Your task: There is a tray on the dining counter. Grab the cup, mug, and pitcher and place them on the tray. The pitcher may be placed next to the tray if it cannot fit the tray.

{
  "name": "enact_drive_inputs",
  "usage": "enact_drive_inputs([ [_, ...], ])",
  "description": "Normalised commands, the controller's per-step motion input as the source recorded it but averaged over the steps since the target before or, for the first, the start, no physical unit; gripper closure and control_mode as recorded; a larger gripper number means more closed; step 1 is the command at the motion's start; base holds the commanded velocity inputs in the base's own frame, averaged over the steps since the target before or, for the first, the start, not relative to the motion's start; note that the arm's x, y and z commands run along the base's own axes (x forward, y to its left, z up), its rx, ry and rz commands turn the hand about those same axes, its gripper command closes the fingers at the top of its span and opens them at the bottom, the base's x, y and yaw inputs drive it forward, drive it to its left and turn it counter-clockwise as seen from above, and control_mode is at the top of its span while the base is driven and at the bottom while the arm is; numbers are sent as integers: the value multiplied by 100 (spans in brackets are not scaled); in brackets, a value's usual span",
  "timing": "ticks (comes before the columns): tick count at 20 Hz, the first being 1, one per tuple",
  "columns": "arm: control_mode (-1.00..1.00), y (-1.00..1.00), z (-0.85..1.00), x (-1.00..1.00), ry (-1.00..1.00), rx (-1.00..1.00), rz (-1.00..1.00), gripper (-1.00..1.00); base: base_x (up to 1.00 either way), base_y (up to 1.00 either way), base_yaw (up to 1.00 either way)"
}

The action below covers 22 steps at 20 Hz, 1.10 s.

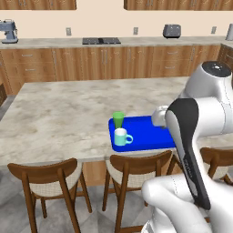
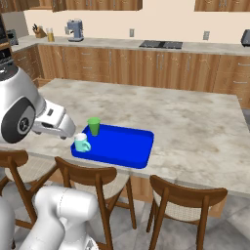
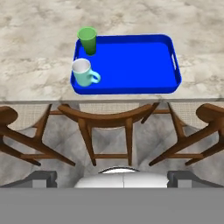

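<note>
From my station, going left to right along the table (image 3: 39, 52): the green cup (image 3: 87, 40) stands upright in the far left corner of the blue tray (image 3: 131, 65), and just beside it toward the near edge sits the teal mug (image 3: 83, 73), handle pointing right. I judge both were packed into the left end to leave the bare right stretch of the tray free for the pitcher, which I cannot find in any camera. The tray lies close to the table's near edge, above the wooden chairs (image 3: 109, 127), an easy reach from my side. The tool is released, jaws spread wide and holding nothing, hanging back over the chairs and looking down at the tray. My guess: two items done, pitcher remaining.
</note>
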Motion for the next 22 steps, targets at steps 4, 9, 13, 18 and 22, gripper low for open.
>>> enact_drive_inputs([
  [4, -100, 0, 0, -13, 4, 0, 3, -100, 0, 0, 0],
  [9, -100, 0, 9, -25, 1, 0, 5, -100, 0, 0, 0],
  [13, -100, 0, 3, -20, 1, 0, 2, -100, 0, 0, 0],
  [18, -100, -2, 0, -25, 1, 0, 1, -100, 0, 0, 0],
  [22, -100, 3, 0, -25, 1, 0, 0, -100, 0, 0, 0],
])
